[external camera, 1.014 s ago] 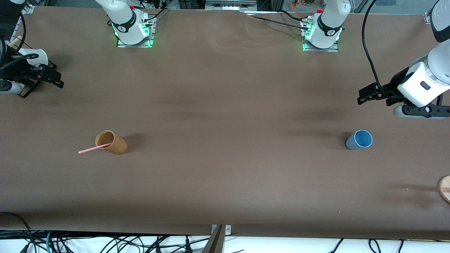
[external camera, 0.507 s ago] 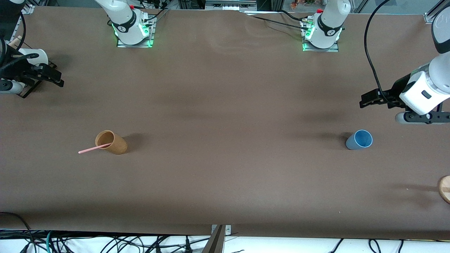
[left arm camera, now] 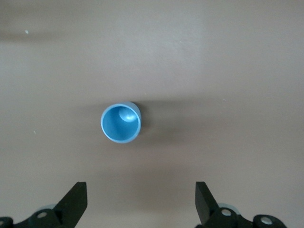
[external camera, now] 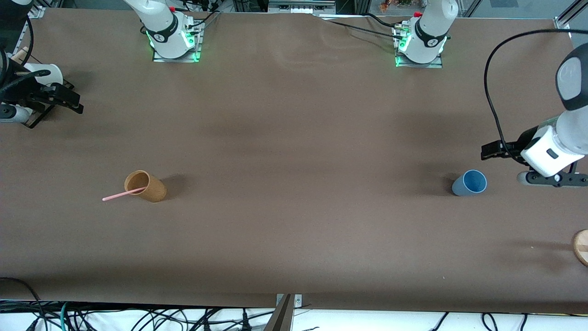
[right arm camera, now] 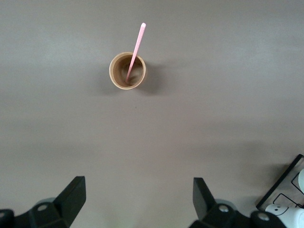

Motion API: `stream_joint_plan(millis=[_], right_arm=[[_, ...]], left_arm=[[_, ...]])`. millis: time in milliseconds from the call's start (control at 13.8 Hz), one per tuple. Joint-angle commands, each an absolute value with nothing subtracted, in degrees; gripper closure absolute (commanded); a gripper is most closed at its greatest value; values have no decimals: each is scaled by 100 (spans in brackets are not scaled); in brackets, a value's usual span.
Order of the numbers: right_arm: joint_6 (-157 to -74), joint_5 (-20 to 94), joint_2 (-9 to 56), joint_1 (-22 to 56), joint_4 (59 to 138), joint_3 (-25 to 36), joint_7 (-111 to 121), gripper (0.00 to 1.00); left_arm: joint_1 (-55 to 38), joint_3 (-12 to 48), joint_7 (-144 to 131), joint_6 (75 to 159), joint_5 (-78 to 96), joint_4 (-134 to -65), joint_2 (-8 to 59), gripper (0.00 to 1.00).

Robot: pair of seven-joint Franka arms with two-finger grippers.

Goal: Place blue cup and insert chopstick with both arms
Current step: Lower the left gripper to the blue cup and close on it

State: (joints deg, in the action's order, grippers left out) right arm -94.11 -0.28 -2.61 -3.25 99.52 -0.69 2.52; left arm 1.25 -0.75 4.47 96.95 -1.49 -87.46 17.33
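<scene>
Beside the upright blue cup, left gripper hovered with jaws spread, chopstick leaned in brown cup, tip toward the right arm's end, right gripper waited with jaws spread.

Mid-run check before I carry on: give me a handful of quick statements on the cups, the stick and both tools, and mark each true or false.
1. The thin pale pink chopstick stands in the small matte blue-grey cup. False: it leans in the tan-brown cup, its upper end sticking out over the rim.
2. The blue-grey cup is upright and empty. True.
3. The left tool is shut on the blue-grey cup. False: it is open, above the cup, holding nothing.
4. The right tool is open and empty. True.
5. The two cups stand touching. False: they are far apart, the blue-grey cup toward the left arm's end of the brown table.
</scene>
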Motion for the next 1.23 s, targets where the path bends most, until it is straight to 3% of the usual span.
stream_joint_plan(millis=[0, 290, 1158], right_arm=[[-9272, -88, -193, -352, 9765, -114, 255, 0], [-9264, -88, -202, -352, 9765, -114, 255, 0], [-9264, -79, -202, -352, 9773, -114, 255, 0]], left_arm=[[342, -35, 764, 9984, -308, -8771, 2038, 0], [852, -35, 1362, 10958, -308, -9236, 2390, 1], [1028, -131, 1625, 12356, -308, -10282, 2716, 1]])
